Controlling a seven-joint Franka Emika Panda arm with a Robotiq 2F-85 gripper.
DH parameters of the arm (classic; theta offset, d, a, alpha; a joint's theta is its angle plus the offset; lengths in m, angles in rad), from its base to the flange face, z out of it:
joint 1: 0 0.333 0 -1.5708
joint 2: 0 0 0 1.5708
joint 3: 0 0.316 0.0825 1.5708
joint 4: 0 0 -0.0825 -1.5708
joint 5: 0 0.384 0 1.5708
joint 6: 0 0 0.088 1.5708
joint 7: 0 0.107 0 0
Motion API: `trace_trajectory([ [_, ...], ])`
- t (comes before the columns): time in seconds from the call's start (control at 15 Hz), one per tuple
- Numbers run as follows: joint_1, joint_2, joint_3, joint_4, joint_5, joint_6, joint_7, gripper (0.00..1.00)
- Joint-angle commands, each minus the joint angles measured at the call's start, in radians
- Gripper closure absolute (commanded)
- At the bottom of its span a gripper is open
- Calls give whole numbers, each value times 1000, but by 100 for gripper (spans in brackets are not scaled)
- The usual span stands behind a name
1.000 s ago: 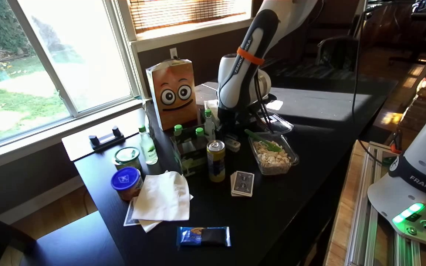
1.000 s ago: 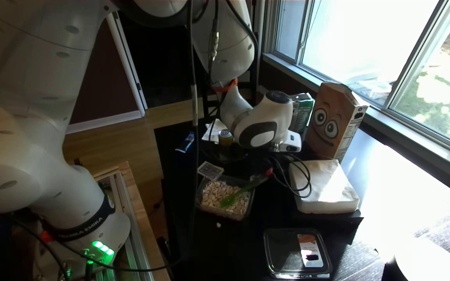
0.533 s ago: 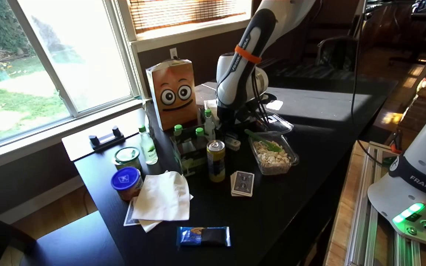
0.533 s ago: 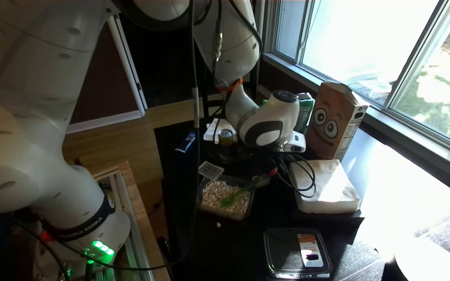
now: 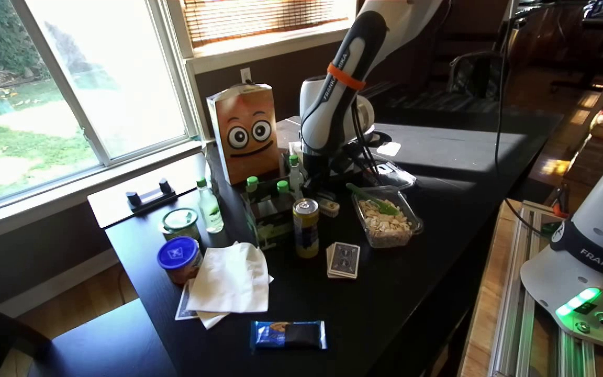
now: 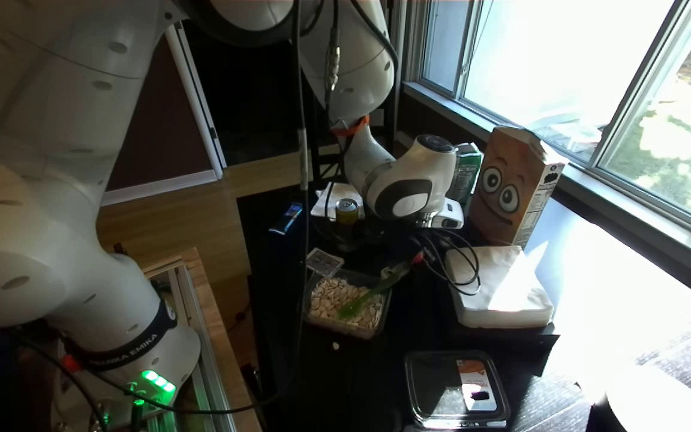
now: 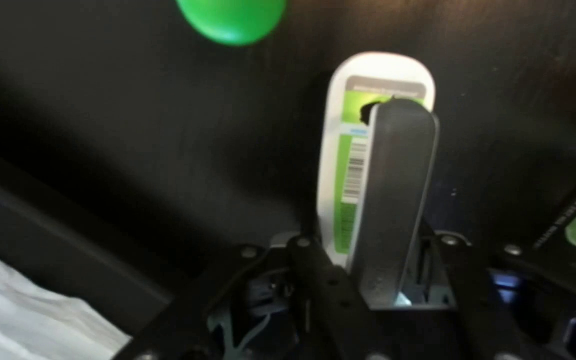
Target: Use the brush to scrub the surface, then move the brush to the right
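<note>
The scrub brush [image 7: 398, 185], smooth grey handle over white round-ended body, sits on the black surface [image 7: 218, 130] between the parted fingers of the hand [image 7: 377, 243], its near end lost among dark linkages; whether it is gripped I cannot tell. The wrist view's top crops a rounded green object [image 7: 234, 17]

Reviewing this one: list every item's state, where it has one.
Long white and grey brush: handle side up
Black jaws: partly open
Clear plastic tub: open
Yellow metal can: upright, opening unclear
Clear green-capped bottle: upright, capped
Round blue-lidded canister: upright, closed
Orange cardboard carton: upright
</note>
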Motion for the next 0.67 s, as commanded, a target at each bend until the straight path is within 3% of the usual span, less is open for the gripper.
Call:
trace_trajectory([
  [0.0, 17, 62, -85, 36, 0, 44, 68, 84],
  [0.27, 22, 78, -113, 43, -4, 36, 94, 84],
  [0.6, -64, 82, 69, 40, 35, -24, -84, 84],
])
